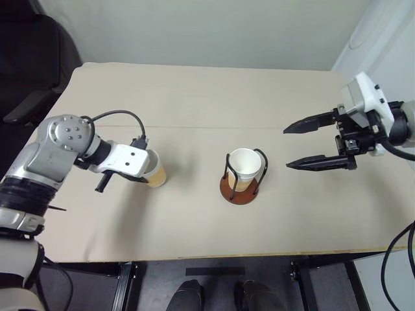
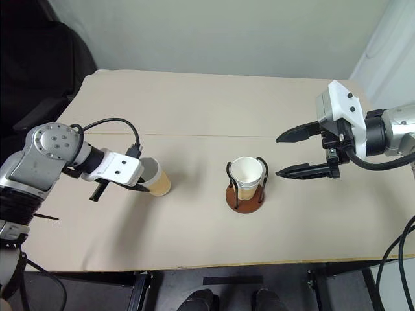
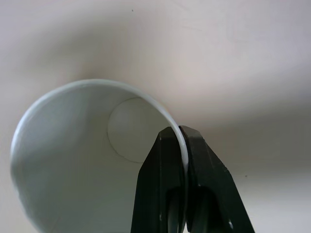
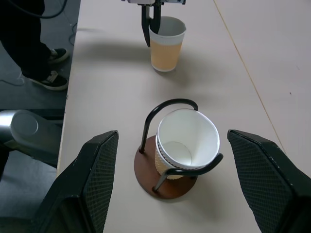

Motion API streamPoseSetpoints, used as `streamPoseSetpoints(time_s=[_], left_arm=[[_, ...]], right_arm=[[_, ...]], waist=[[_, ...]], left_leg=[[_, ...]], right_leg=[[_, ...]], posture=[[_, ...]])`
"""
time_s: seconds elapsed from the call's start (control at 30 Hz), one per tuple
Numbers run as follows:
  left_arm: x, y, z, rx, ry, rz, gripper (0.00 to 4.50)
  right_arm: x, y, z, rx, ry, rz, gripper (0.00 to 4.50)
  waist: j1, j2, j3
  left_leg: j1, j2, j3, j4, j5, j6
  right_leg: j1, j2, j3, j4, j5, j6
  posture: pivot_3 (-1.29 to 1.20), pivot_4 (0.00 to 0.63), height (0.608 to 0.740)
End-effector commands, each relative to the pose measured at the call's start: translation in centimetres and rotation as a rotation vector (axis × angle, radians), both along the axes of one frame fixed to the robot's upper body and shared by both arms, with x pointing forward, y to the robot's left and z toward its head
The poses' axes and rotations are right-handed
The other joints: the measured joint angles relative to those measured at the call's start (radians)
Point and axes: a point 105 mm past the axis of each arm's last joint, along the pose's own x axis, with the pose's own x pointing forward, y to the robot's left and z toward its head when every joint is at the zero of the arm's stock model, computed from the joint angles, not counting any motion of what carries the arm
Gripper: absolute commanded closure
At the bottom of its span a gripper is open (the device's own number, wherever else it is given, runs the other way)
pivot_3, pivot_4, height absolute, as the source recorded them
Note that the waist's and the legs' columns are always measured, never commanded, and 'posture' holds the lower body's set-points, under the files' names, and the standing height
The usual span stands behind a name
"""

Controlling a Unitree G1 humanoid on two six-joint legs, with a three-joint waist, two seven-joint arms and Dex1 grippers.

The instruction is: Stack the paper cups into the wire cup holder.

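Observation:
One tan paper cup (image 1: 155, 175) stands upright on the beige table (image 1: 194, 97), left of centre. My left gripper (image 3: 181, 136) is shut on its white rim, one finger inside the cup and one outside. The wire cup holder (image 1: 238, 192), a brown disc with black wire loops, stands mid-table. It holds a paper cup (image 4: 187, 141) that leans slightly, and a second rim line just under its top rim suggests two nested cups. My right gripper (image 1: 286, 149) hovers open to the right of the holder, its fingers pointing at it and nothing between them.
A black chair (image 1: 32, 58) stands off the table's far left corner. In the right wrist view a person's legs and shoes (image 4: 48, 80) show on the floor beside the table. The table's front edge (image 1: 214, 254) runs well below the holder.

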Motion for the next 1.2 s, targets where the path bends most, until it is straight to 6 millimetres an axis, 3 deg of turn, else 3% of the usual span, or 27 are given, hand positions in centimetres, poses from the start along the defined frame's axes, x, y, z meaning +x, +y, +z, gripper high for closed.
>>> streamPoseSetpoints(time_s=[0.03,0.17,0.83,1.03,1.2], left_arm=[[-0.2,-0.4,1.0,-0.016,0.002,-0.027,4.44],[-0.1,-1.1,1.9,-0.055,-0.002,-0.039,4.44],[1.4,-8.8,11.7,-0.264,-0.171,-0.242,4.44],[0.6,-12.4,14.9,-0.380,-0.165,-0.359,4.44],[-0.4,-14.5,15.8,-0.437,-0.113,-0.431,4.44]], right_arm=[[-0.4,-0.2,1.0,-0.004,-0.065,-0.005,0.86],[0.1,-0.9,0.2,-0.059,-0.051,-0.043,0.86],[1.2,-1.6,-0.8,-0.152,-0.070,-0.088,0.86],[1.4,-1.6,-1.1,-0.172,-0.083,-0.091,0.86],[1.4,-1.6,-1.2,-0.177,-0.087,-0.088,0.86]], waist=[[0.000,0.000,0.000],[0.002,0.000,0.000],[0.000,0.000,0.000],[0.003,0.000,0.000],[0.003,0.000,0.000]], left_leg=[[0.000,0.000,0.000,0.000,0.000,0.000],[0.000,0.000,0.000,0.000,0.000,0.000],[-0.001,0.000,0.000,0.001,0.000,0.000],[-0.002,0.000,0.000,0.002,-0.001,0.001],[-0.002,0.000,0.000,0.001,-0.001,0.001]], right_leg=[[0.000,0.000,0.000,0.000,0.000,0.000],[0.000,0.000,0.000,0.000,0.000,0.000],[0.000,0.000,0.000,0.000,0.000,0.000],[0.000,-0.001,0.000,0.000,0.000,0.000],[0.000,-0.001,-0.001,0.000,0.000,0.001]], posture=[[0.00,0.150,0.740],[0.00,0.150,0.740],[0.00,0.150,0.740],[0.00,0.150,0.740],[0.00,0.150,0.740]])
